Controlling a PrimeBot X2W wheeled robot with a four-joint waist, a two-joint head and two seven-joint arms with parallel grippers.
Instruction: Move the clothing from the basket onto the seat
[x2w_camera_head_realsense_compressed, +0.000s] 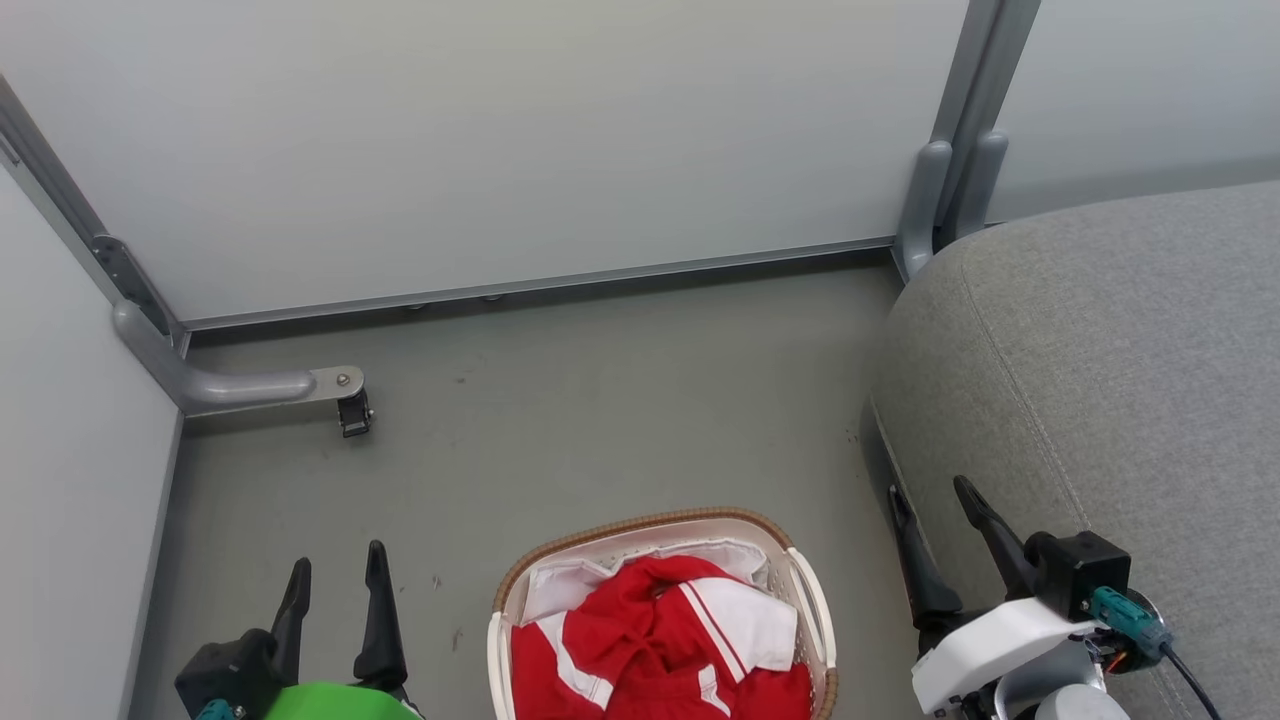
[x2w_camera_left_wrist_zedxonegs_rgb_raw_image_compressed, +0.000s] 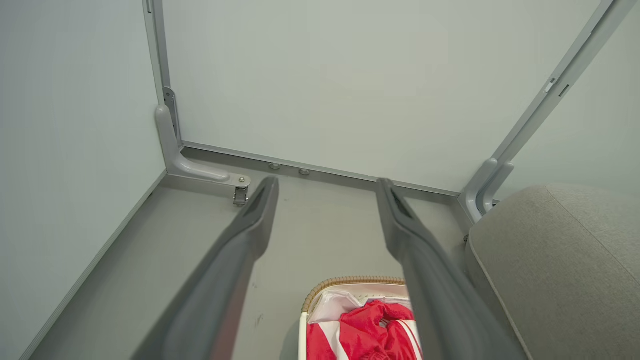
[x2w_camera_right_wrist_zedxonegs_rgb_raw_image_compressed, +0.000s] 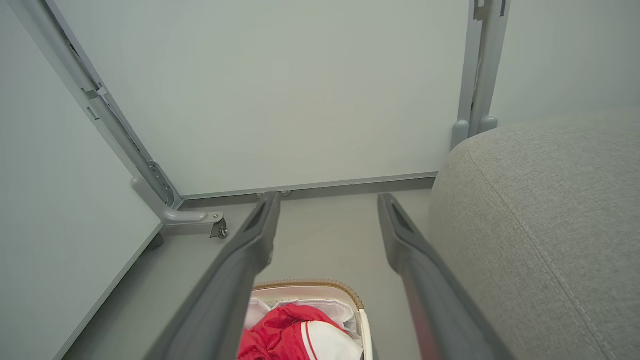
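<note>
Risk first, in the head view: the clothing (x2w_camera_head_realsense_compressed: 660, 630) lies heaped in the basket (x2w_camera_head_realsense_compressed: 640, 525) on the floor (x2w_camera_head_realsense_compressed: 600, 400), pressed against the white liner (x2w_camera_head_realsense_compressed: 735, 553) — a careless pinch could drag the liner out too, or tip the light basket. The left hand (x2w_camera_head_realsense_compressed: 338, 560) and right hand (x2w_camera_head_realsense_compressed: 930, 490) both stand empty with fingers apart, one on either side of the basket. The right hand is close against the seat (x2w_camera_head_realsense_compressed: 1120, 380), so a swing inward might scrape the cushion's side.

Left wrist view: the fingers are spread wide, with the basket low between them, partly behind the right finger. The red fabric is crumpled, with thin white stripes — soft folds that would likely slip from a shallow grip or snag on the rim.

Right wrist view: the fingers are likewise apart, and the seat is just beside the right one. A red mound with a white panel sits uppermost, with the liner bunched behind it.
</note>
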